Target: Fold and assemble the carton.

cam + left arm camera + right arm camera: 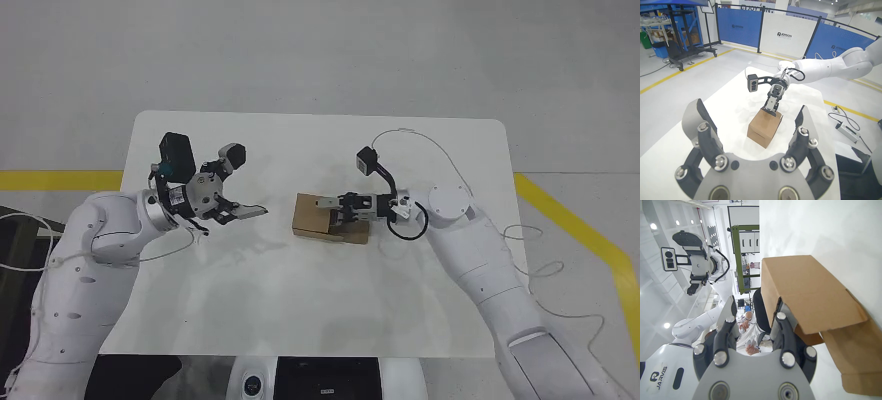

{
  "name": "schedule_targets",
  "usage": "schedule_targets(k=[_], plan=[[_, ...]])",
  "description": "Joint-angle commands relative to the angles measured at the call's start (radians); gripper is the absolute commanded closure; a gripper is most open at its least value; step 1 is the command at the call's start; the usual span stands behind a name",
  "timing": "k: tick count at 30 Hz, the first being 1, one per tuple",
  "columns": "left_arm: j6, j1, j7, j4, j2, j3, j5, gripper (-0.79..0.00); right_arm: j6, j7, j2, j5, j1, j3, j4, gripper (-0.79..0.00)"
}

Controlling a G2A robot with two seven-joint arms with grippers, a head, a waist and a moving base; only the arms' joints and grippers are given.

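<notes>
Brown cardboard, plain and unprinted, forms the carton (310, 222), a small oblong box lying on its side near the middle of the top view, a little right of centre on the white table (420, 300). In the left wrist view the carton (762, 130) shows its long panels squared up with crisp edges, and the end turned toward that camera is shut, with a thin seam line across it. The opposite end is open. In the right wrist view the carton (806, 294) has its end flaps (855, 351) spread outward and lying loose against the tabletop, one edge cut in a small notch. The right gripper (330, 206) lies at this open end, reaching in from the right of the top view. Its fingers are spread apart in its own view (755, 308): one finger (780, 313) is tucked just under the edge of the upper panel, and the other (728, 308) stands free in the air, clamping nothing. The left gripper (248, 212) sits left of centre in the top view, well apart from the carton and pointing toward it, its jaws wide open and empty (751, 103).
</notes>
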Motion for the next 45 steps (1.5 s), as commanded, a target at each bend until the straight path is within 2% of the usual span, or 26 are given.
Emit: schedule_targets(k=[1, 4, 7, 9, 12, 17, 27, 30, 38, 45], plan=[[0.000, 0.011, 0.123, -0.003, 0.006, 0.017, 0.130, -0.785, 0.015, 0.011, 0.013, -0.008, -0.019, 0.028, -0.054, -0.486], [0.000, 0.015, 0.297, 0.001, 0.020, 0.046, 0.336, -0.785, 0.046, 0.023, 0.032, -0.032, -0.055, 0.069, -0.144, -0.619], [0.000, 0.011, 0.521, 0.033, 0.036, 0.067, 0.562, -0.785, 0.074, 0.020, 0.051, -0.052, -0.097, 0.113, -0.235, -0.711], [0.001, 0.001, 0.676, 0.065, 0.044, 0.073, 0.711, -0.785, 0.088, 0.020, 0.060, -0.048, -0.127, 0.138, -0.291, -0.742], [0.065, -0.006, 0.886, 0.109, 0.052, 0.100, 0.912, -0.785, 0.121, 0.027, 0.070, -0.058, -0.159, 0.156, -0.347, -0.785], [0.132, -0.030, 1.103, 0.185, 0.063, 0.161, 1.100, -0.785, 0.134, 0.011, 0.077, -0.052, -0.187, 0.158, -0.358, -0.785], [0.169, -0.076, 1.140, 0.225, 0.084, 0.239, 1.171, -0.785, 0.095, -0.028, 0.067, -0.014, -0.153, 0.102, -0.284, -0.785], [0.150, -0.086, 1.118, 0.225, 0.083, 0.254, 1.160, -0.785, 0.093, -0.029, 0.070, -0.022, -0.147, 0.104, -0.296, -0.785], [0.127, -0.100, 0.934, 0.185, 0.067, 0.319, 1.123, -0.785, 0.130, -0.026, 0.094, -0.057, -0.196, 0.160, -0.411, -0.785], [0.071, -0.124, 0.674, 0.191, 0.040, 0.360, 0.953, -0.785, 0.168, -0.020, 0.118, -0.078, -0.286, 0.214, -0.515, -0.785]])
